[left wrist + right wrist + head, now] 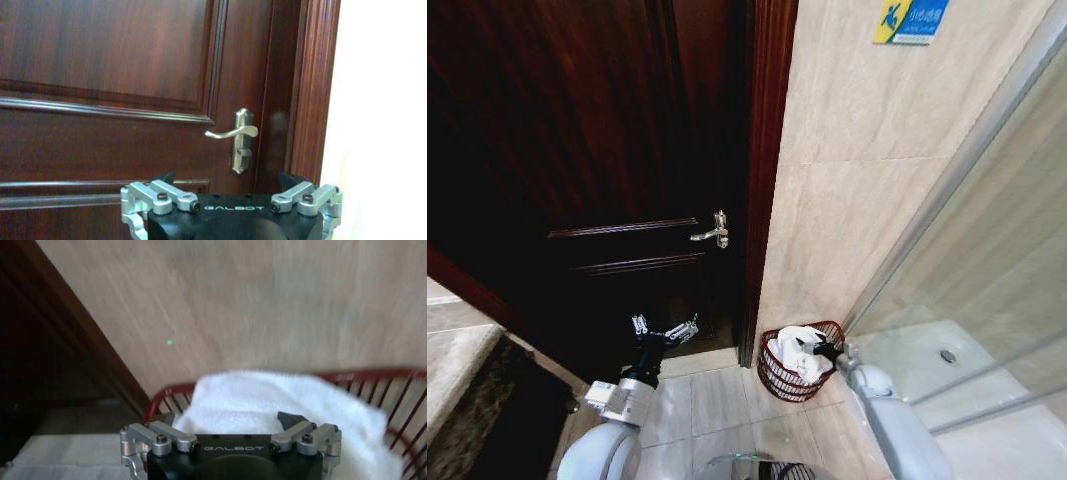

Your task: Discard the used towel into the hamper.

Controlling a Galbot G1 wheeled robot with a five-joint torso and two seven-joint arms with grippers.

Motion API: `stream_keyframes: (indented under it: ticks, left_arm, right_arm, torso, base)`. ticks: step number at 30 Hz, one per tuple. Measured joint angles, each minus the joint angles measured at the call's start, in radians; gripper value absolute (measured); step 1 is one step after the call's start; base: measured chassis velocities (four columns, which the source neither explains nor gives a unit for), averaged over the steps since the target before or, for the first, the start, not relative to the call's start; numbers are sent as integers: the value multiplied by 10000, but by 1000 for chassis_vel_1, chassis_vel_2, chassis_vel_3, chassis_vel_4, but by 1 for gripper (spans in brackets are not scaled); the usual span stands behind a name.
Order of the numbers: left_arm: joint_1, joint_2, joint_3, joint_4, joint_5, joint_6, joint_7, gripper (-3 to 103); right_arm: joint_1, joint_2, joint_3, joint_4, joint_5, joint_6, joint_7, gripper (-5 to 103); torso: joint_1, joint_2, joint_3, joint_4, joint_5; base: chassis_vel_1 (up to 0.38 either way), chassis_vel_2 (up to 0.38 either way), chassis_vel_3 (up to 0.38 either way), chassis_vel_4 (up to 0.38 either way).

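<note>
The hamper (pixel 776 380), a small round red-brown wire basket, stands on the floor against the tiled wall between the door frame and the glass shower partition. A white towel (pixel 789 350) lies bunched inside it, rising above the rim. My right gripper (pixel 820 350) hovers at the hamper's right rim, open, with nothing between its fingers. In the right wrist view the towel (pixel 267 400) sits just beyond the spread fingertips of the right gripper (pixel 228 416), inside the hamper's red wires (pixel 373 375). My left gripper (pixel 665 328) stands open and idle in front of the door, also the left gripper (pixel 228 176).
A dark wooden door (pixel 607 150) with a silver lever handle (pixel 712 233) is closed to the left of the hamper. A glass shower partition (pixel 967 250) and a white shower tray (pixel 947 355) stand to the right. Beige floor tiles (pixel 717 400) lie in front.
</note>
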Motion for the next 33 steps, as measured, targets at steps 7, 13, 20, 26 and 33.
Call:
stream_keyframes:
  ticks: [7,13,20,26,33]
  left_arm:
    - [0,0,0,0,0,0,0,100]
    - [0,0,0,0,0,0,0,100]
    - [0,0,0,0,0,0,0,100]
    - [0,0,0,0,0,0,0,100]
    - [0,1,0,0,0,0,0,100]
  right_arm:
    - [1327,454,100,-2798,-691,805,-44,100]
    - [2301,705,850,-5258,-2032,1540,410,100]
    - [2893,883,1437,-6325,-2709,1422,1102,100]
    - [3596,1131,1999,-6941,-3006,742,1538,100]
    - [3283,1598,2327,-6389,-3332,599,1608,100]
  torso:
    - [1,0,0,3,-3]
    - [1,0,-1,1,-2]
    - [0,0,-1,1,0]
    - [1,0,-1,0,-4]
    - [1,0,-1,-1,-3]
  base:
    - [0,0,0,0]
    - [0,0,0,0]
    - [0,0,0,0]
    - [0,0,0,0]
    - [0,0,0,0]
